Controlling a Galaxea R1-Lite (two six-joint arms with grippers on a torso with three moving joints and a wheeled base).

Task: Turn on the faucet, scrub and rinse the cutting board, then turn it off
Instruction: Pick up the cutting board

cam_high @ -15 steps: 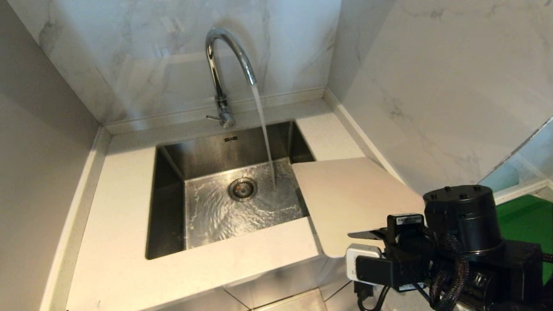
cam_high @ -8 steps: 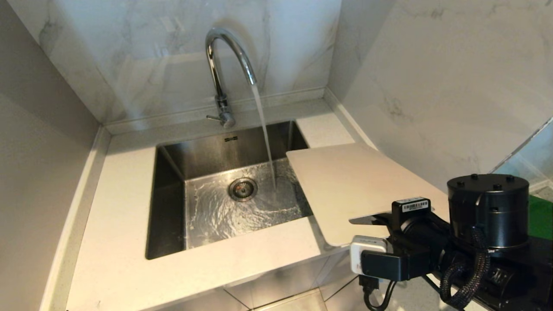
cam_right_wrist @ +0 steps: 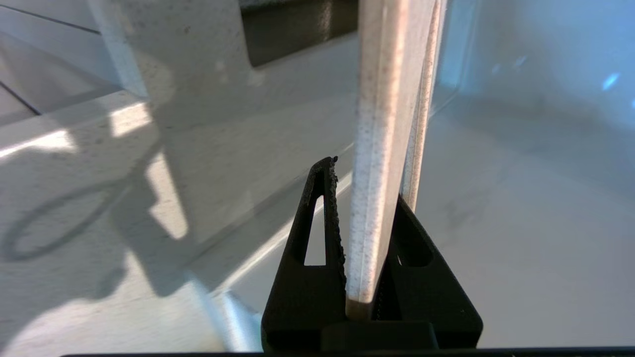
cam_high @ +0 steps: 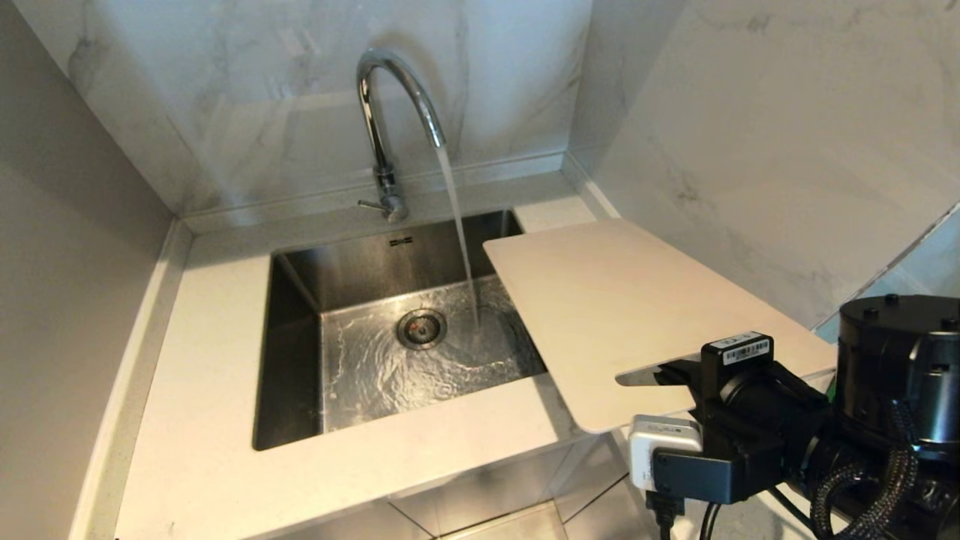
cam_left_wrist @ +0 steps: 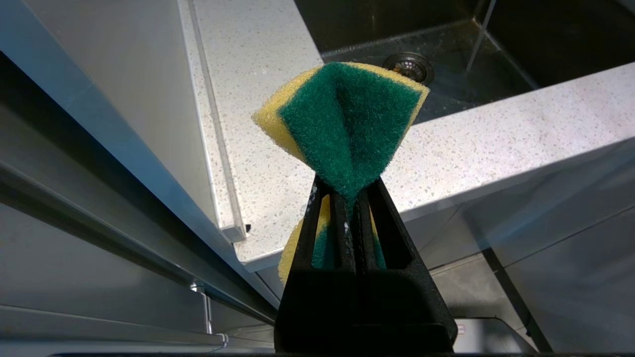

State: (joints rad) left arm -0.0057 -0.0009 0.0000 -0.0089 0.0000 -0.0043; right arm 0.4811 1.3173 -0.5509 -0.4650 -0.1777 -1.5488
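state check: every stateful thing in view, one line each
faucet: on, water running into the sink
sink: wet, drain open
cutting board: lifted, dry side of the stream, clamped at its edge
right pincer: shut on cutting board
sponge: pinched, folded
left pincer: shut on sponge

Head view: I see dim, even light; bright glints run down the faucet (cam_high: 394, 127).
Sink (cam_high: 300, 352): side walls lie in deep shadow.
Right wrist view: I get hard sun patches, dark shadows, soft background blur.
Left wrist view: sponge (cam_left_wrist: 347, 119) sharp, evenly lit.
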